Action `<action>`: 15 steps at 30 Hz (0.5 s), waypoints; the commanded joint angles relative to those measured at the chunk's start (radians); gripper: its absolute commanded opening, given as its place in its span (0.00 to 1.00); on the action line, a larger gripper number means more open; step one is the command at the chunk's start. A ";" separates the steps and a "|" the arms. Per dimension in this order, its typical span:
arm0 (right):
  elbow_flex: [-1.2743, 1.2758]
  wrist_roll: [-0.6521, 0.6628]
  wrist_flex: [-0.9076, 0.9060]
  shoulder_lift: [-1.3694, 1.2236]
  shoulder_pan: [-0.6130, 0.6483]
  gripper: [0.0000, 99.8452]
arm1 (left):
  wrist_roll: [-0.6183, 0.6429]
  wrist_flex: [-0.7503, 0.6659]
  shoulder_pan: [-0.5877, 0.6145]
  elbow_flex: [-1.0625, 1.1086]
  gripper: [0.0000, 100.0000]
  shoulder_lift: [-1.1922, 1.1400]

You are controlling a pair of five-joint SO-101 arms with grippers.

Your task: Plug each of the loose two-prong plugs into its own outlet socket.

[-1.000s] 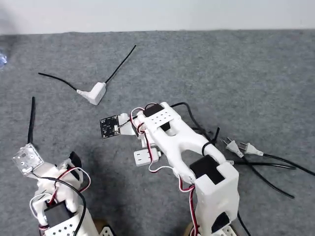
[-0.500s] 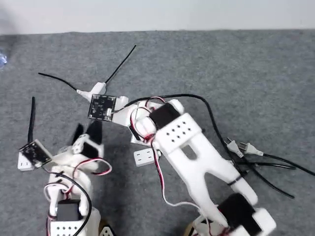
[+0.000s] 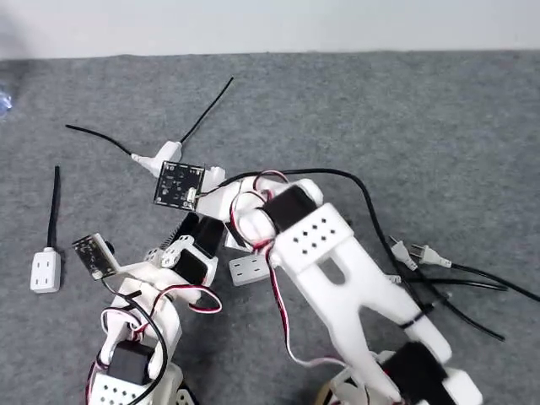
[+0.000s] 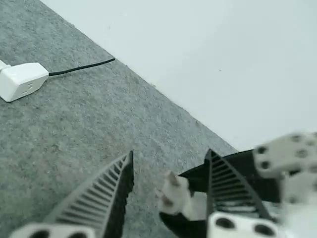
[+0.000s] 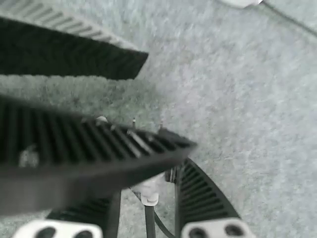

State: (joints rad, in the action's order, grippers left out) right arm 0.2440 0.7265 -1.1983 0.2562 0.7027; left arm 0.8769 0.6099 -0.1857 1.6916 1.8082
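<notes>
Clamping a white two-prong plug (image 4: pixel 171 196), the right gripper (image 5: pixel 148 193) faces the part-open left gripper (image 4: pixel 171 153), ten o'clock of a white outlet block (image 3: pixel 251 270).

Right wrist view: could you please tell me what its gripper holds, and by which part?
The right gripper pinches a two-prong plug by its white body, prongs forward.
</notes>
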 commanded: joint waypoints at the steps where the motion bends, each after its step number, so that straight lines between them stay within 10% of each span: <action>1: -0.014 -0.018 -0.045 0.124 0.058 0.01 | 0.005 0.011 -0.005 -0.008 0.22 0.012; 15: -0.009 -0.020 -0.111 0.294 0.085 0.01 | 0.005 0.014 -0.005 -0.008 0.22 0.014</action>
State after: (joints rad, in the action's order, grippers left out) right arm 0.2470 0.7173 -1.3073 0.4987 0.7718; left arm 0.8784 0.6130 -0.1826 1.6870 1.8082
